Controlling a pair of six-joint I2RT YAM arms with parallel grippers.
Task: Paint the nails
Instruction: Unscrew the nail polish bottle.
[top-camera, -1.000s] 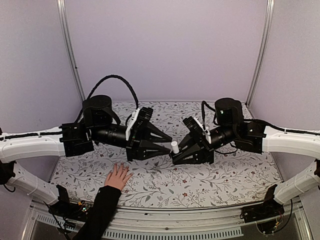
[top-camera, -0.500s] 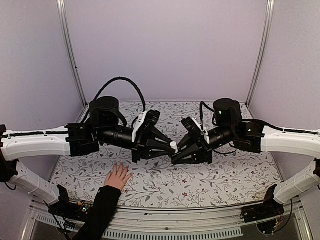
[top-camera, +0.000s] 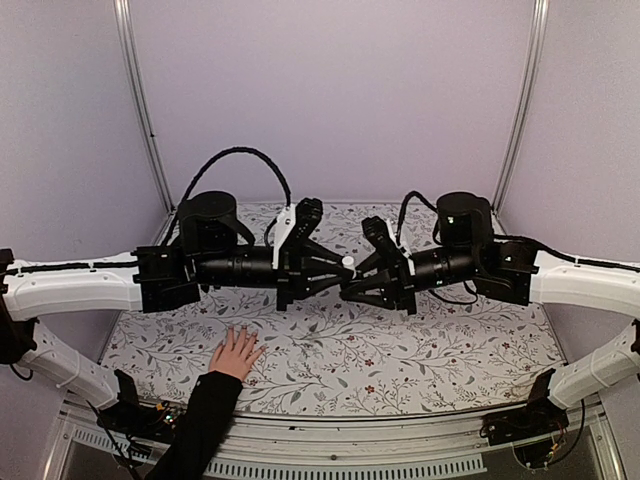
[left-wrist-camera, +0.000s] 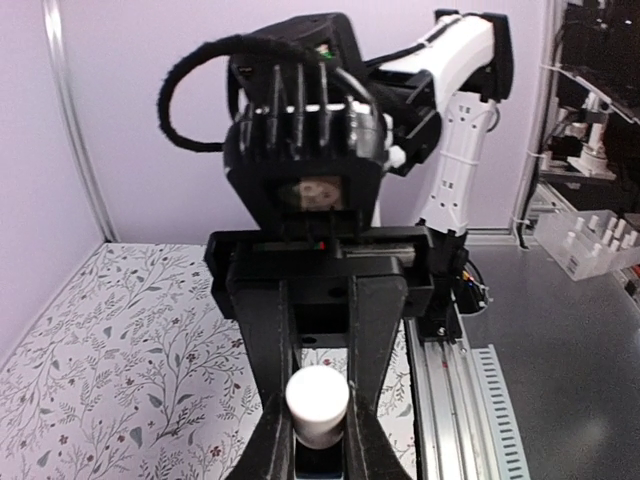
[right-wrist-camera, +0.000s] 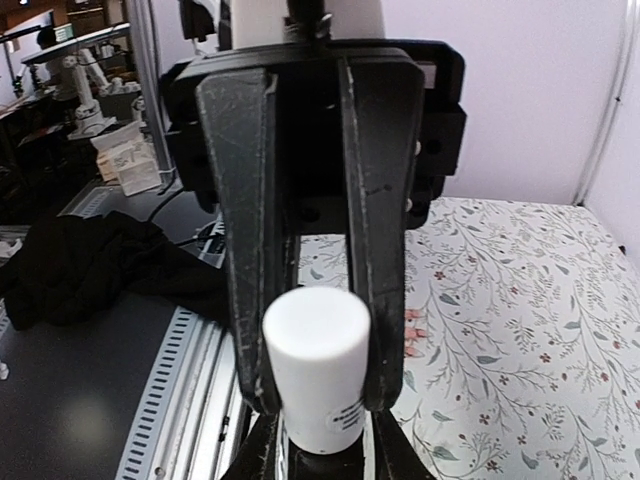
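Top external view: both arms reached inward and met over the middle of the floral-patterned table (top-camera: 450, 350), well above its surface. Left gripper (top-camera: 338, 270) and right gripper (top-camera: 349, 289) were nose to nose, with a small white cap (top-camera: 347, 262) showing between them.

Right wrist view: the left claw's two black fingers (right-wrist-camera: 245, 250) lay flat against either side of the cap, no gap visible, so it read as clamped on the white cap. The cylinder carried small dark print near its lower edge, which could not be read.

Left wrist view: the dark bottle (left-wrist-camera: 318, 466) sat just under the cap at the bottom edge of the frame. The right claw's fingers ran down on both sides of it, closed on the bottle.

A human hand (top-camera: 236, 356) lay flat on the table at front left, fingers spread and pointing away from the arm bases, black sleeve (top-camera: 200, 420) trailing off the near edge. It was below the left arm and well apart from both grippers. The nails (top-camera: 240, 334) were at the fingertips there, too small to tell any polish.
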